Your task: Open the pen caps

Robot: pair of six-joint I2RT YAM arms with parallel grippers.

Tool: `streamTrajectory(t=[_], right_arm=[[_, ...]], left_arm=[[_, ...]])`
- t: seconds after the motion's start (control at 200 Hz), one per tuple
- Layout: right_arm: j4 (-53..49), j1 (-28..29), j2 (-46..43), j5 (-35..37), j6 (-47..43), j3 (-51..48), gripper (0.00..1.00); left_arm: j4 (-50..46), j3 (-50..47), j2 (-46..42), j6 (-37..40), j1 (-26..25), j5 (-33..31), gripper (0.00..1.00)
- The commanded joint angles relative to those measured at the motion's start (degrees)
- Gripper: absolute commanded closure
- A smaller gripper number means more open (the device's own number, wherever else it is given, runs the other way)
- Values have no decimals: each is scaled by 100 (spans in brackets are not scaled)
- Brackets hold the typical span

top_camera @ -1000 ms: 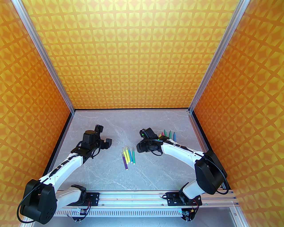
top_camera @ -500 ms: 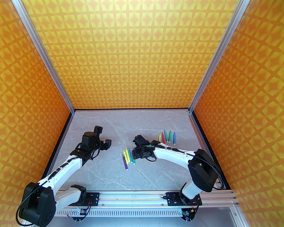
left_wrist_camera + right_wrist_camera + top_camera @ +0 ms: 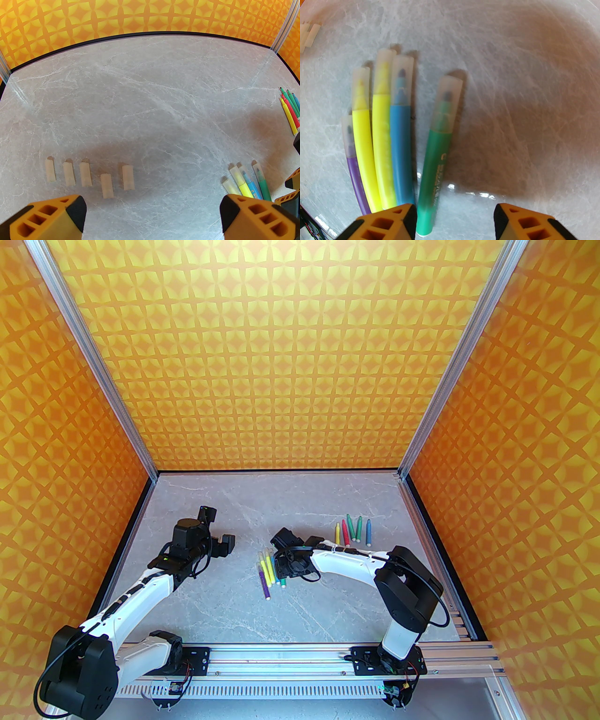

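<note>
Several capped pens (image 3: 400,140) lie side by side: purple, two yellow, blue, and a green pen (image 3: 438,159) slightly apart on the right. Each wears a translucent pen cap (image 3: 447,103). My right gripper (image 3: 454,218) hovers open just over their white-plug ends, and the green pen's end lies between the fingers, close to the left finger (image 3: 389,222). From above, the right gripper (image 3: 281,570) covers the right side of the capped pens (image 3: 267,570). My left gripper (image 3: 152,222) is wide open and holds nothing. Several loose pen caps (image 3: 85,174) lie in a row below it.
Several uncapped pens (image 3: 354,528), yellow, red, green and blue, lie in a row at the back right of the grey marble table (image 3: 328,605). The left gripper (image 3: 224,544) hangs left of the capped group. Patterned orange walls close three sides.
My right arm swung left from beside the uncapped pens to over the capped group, and its jaws narrowed a little. The left arm barely moved.
</note>
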Motion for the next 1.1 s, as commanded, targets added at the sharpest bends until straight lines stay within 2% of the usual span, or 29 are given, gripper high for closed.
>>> streamTrajectory(t=[0.0, 0.28, 1.095], right_arm=[[-147, 13, 186, 37, 17, 209, 43], [-270, 12, 488, 83, -43, 470, 53], [-506, -24, 1119, 208, -234, 761, 61]], left_arm=[[120, -84, -89, -89, 31, 88, 1], [109, -72, -90, -126, 34, 98, 1], [137, -105, -122, -258, 34, 141, 1]])
